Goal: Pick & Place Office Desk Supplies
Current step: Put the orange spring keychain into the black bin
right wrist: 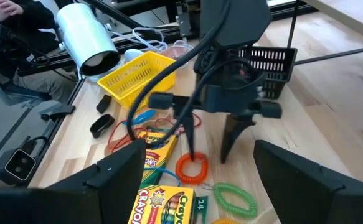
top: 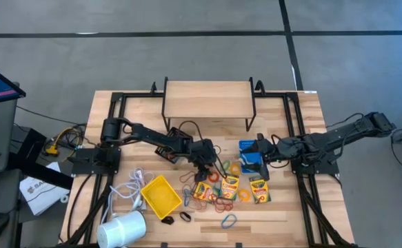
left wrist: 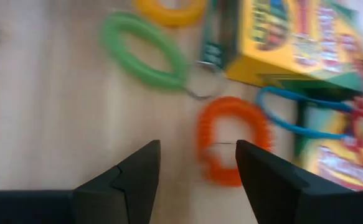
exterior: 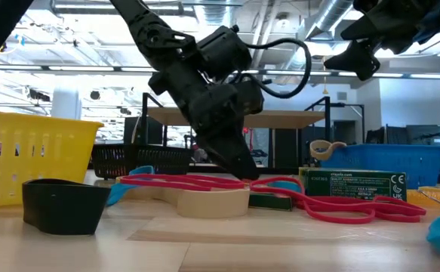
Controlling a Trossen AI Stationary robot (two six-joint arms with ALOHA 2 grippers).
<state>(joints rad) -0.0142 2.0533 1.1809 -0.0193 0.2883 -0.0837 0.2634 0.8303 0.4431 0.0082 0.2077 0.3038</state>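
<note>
Now | left pincer (left wrist: 197,171) open | orange ring (left wrist: 231,140) apparently between fingertips

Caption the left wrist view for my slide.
Open left claw poised over orange ring, crayon box beyond.

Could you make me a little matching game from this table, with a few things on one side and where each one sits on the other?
Things:
1. orange coil
2. yellow bin
3. blue bin
4. black bin

Places:
A. under the right tool
B. beside the white cylinder, near the table's front left
C. on the wood just below the left tool, whose fingers are open
D. behind the left tool, toward the wooden shelf

Pairs: 1-C, 2-B, 3-A, 4-D
</note>
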